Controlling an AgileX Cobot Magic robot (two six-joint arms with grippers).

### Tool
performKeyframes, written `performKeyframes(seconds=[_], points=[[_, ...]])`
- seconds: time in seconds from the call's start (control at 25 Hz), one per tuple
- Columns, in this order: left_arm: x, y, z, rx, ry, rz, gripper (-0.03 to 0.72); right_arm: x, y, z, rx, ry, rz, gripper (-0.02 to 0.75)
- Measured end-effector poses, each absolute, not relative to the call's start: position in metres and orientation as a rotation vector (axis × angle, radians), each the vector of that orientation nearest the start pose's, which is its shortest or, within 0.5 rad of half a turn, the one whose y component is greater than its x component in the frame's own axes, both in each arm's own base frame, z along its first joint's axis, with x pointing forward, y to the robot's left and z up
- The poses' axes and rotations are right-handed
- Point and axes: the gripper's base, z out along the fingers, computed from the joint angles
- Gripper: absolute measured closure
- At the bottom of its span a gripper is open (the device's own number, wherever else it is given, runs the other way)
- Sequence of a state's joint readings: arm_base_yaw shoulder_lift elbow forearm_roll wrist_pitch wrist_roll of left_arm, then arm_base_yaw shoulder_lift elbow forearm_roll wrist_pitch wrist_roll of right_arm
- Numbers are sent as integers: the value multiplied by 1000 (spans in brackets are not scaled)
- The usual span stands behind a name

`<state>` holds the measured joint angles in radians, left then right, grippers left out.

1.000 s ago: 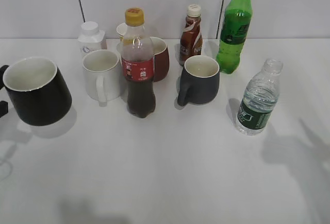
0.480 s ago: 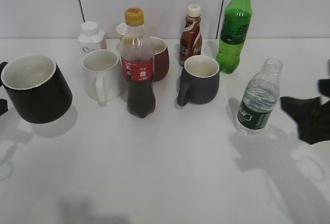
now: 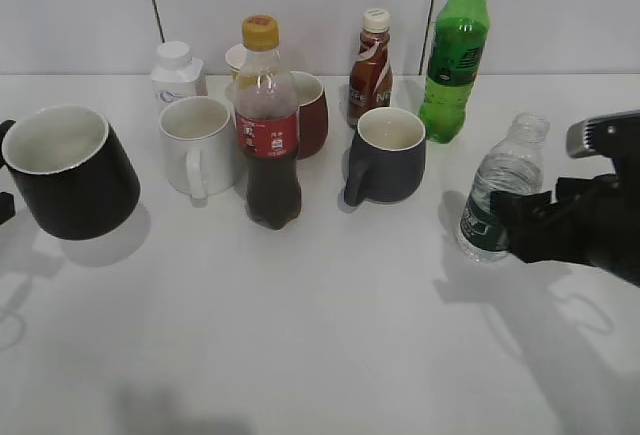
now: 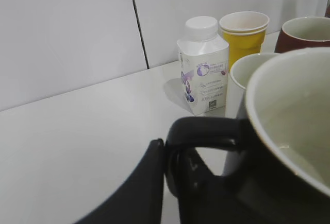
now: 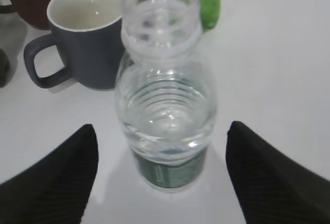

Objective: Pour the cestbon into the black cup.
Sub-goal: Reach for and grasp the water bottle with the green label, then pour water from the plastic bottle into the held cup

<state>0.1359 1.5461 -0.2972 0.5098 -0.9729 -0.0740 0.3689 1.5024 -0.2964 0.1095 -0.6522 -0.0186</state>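
The cestbon [image 3: 497,198], a clear ribbed bottle with a dark green label and no cap, stands upright at the right. In the right wrist view the cestbon [image 5: 165,105] is between my open right gripper's [image 5: 162,131] two fingers, with gaps on both sides. In the exterior view the right gripper [image 3: 520,223] is just right of the bottle's lower half. The black cup [image 3: 72,173], white inside, hangs slightly tilted at the far left. My left gripper [image 4: 166,158] is shut on the black cup's [image 4: 289,152] handle.
A red-labelled cola bottle [image 3: 268,125], white mug [image 3: 197,145], dark red mug [image 3: 311,113], grey-blue mug [image 3: 388,158], brown sauce bottle [image 3: 371,63], tall green soda bottle [image 3: 455,50], white carton [image 3: 177,73] and yellow paper cup [image 4: 243,33] stand along the back.
My right gripper has come in from the right edge, leftward to the cestbon. The black cup is still in my left gripper.
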Motion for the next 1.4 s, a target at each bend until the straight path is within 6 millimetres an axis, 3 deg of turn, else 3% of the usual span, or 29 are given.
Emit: performKeyframes(seconds=[0.36,0.48,0.56,0.76,0.88,1.08,1.4], points=[[235,-7,166,392,1740,-129,649,238,86,106,-246,1988,226,147],[235,-8,166,404,1737,-133,649,251,94,99,-268,1947,254,173],[234,-8,166,413,1737,-136,649,257,97,98,-276,1931,267,245],[234,-20,166,459,1726,-172,649,258,99,98,-324,1920,249,244],[232,-35,164,501,1736,-211,649,256,103,104,-454,1895,228,244],[226,-67,159,555,1788,-275,649,252,114,130,-679,1861,118,244],[214,-111,154,686,1844,-341,649,246,162,170,-1034,1694,-111,244]])
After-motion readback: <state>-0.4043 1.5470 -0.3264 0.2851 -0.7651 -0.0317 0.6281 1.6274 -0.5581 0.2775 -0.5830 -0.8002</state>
